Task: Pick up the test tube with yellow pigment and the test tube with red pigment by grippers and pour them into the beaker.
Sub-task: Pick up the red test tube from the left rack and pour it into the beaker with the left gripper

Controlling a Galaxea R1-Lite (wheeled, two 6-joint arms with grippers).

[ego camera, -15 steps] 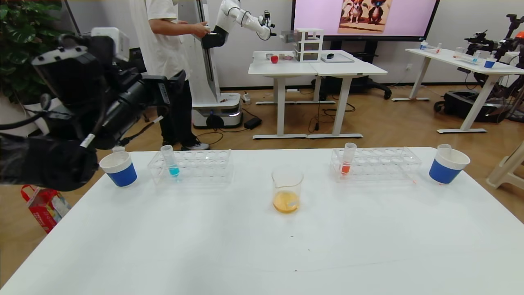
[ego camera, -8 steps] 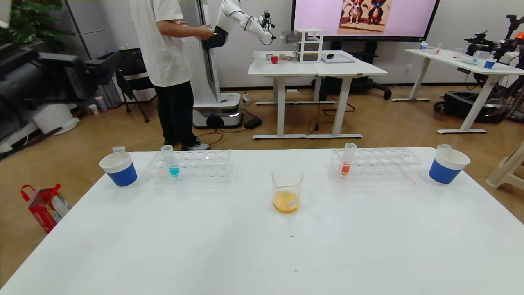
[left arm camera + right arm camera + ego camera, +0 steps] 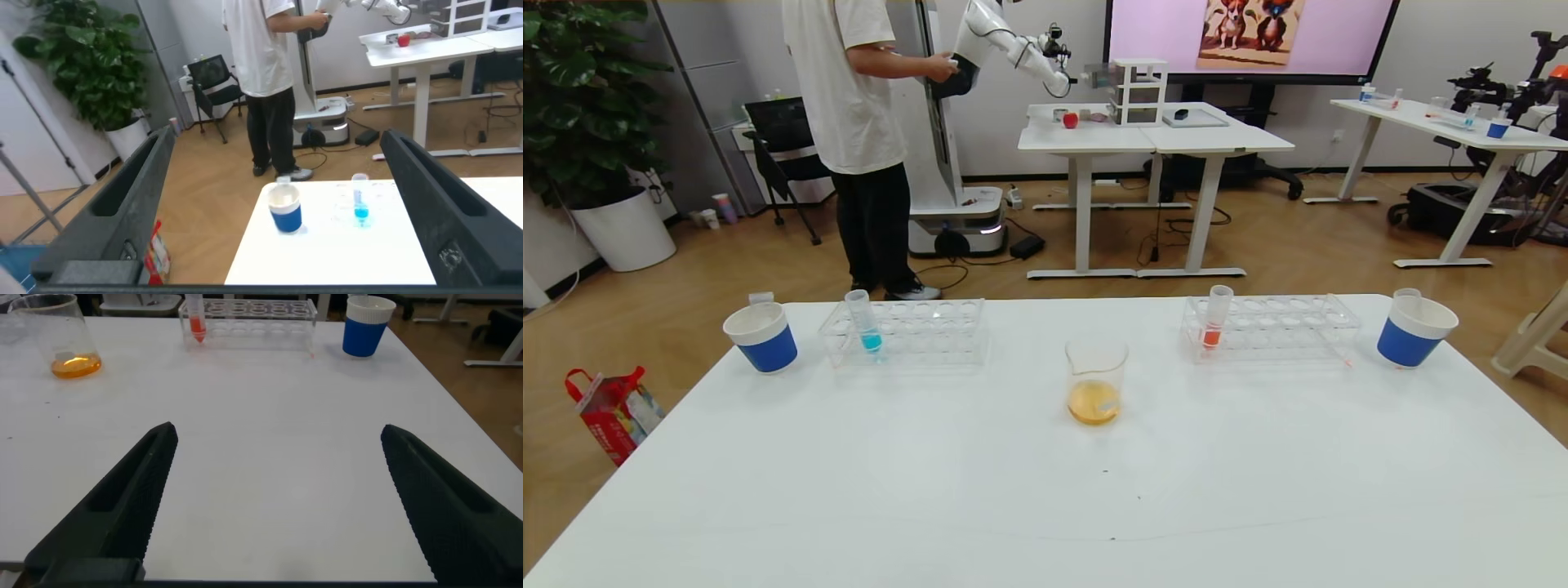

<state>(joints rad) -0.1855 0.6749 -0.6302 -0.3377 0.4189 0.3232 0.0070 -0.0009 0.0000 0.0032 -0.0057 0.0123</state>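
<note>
The beaker stands mid-table with orange-yellow liquid in its bottom; it also shows in the right wrist view. A clear tube rim sticks out behind the left blue cup, and another rim out of the right blue cup; their contents are hidden. No yellow or pale red liquid shows in any tube. Neither gripper is in the head view. My left gripper is open and empty, off the table's left end, looking at the left cup. My right gripper is open and empty over bare table near the front.
A turquoise-blue tube stands in the left rack. An orange-red tube stands in the right rack. A red bag lies on the floor at the left. A person and other tables are behind.
My left arm, which was beside the left blue cup, has drawn back to the left and left the head view. Everything on the table stayed put.
</note>
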